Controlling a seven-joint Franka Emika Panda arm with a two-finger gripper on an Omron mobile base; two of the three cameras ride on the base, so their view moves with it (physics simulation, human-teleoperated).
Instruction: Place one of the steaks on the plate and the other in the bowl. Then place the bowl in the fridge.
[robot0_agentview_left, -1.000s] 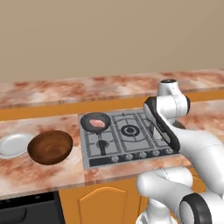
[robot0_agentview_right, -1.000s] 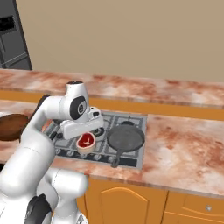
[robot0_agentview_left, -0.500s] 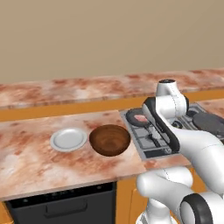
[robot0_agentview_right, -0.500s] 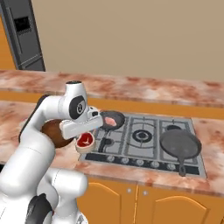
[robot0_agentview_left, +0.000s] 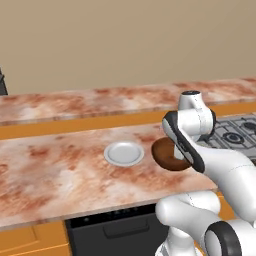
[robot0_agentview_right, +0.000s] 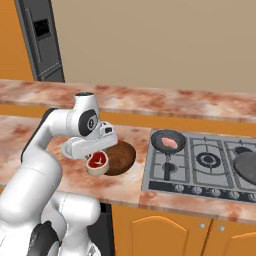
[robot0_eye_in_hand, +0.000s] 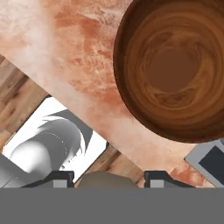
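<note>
The base has driven sideways along the tabletop (robot0_agentview_left: 60, 165): both base views have shifted, so the hob (robot0_agentview_right: 200, 165) that sat in front of the robot a second ago now lies toward the right end, and the plate (robot0_agentview_left: 123, 153) and bowl (robot0_agentview_left: 167, 154) are now in front of the arm. This is camera travel, not movement of the objects.

The pincer (robot0_agentview_right: 97, 159) remains clenched on the red steak (robot0_agentview_right: 98, 160), deep red with a whitish fat rim, and carries it above the near edge of the tabletop, just beside the near left rim of the bowl in the right base view. In the hand view the bowl interior (robot0_eye_in_hand: 173, 65) is vacant, and the steak shows as a rounded shape between the fingertips (robot0_eye_in_hand: 61, 177).

The pale pink steak (robot0_agentview_right: 170, 143) lies in the frying pan (robot0_agentview_right: 169, 141) on the hob's rear left burner. The plate stands bare, left of the bowl, near it but apart.

Judgement: transport is nearly complete; the next step is lowering the held steak into the bowl or onto the plate. The fridge (robot0_agentview_right: 42, 40) stands beyond the far left corner.
</note>
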